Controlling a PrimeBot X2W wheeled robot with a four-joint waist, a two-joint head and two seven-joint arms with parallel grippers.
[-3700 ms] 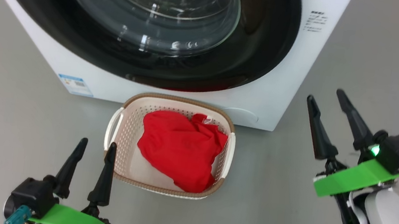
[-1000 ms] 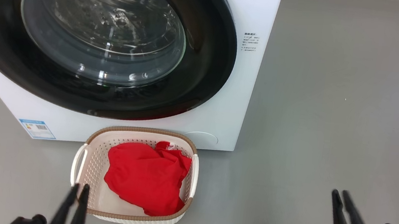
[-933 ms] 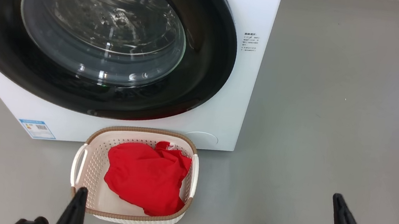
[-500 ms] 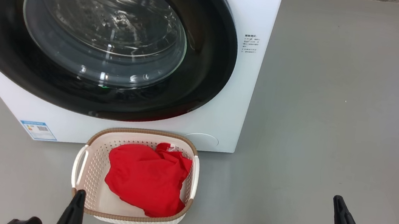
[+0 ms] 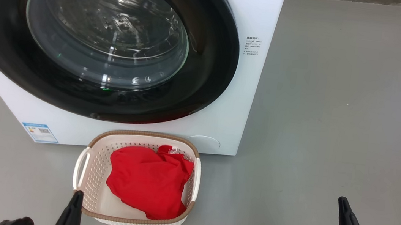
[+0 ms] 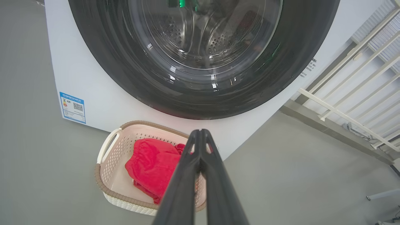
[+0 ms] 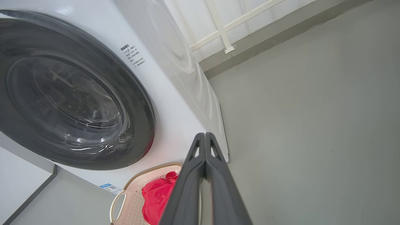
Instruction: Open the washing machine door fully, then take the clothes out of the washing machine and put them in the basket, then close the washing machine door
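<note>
Over the floor [image 5: 317,123], claws [image 6: 200,135] [image 7: 204,137] closed, empty.

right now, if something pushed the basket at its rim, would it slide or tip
The basket would probably slide: thin perforated plastic on a smooth grey floor, holding only soft red clothes, so likely light. A high push might tilt it, though it looks wide and low. The clothes would likely just shift.

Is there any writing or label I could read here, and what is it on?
Nothing here is legible.
Blue sticker, lower left of the washing machine front: a square code and fine print, too small.
Grey printed lines, upper right of the front: too small and blurred.
</note>
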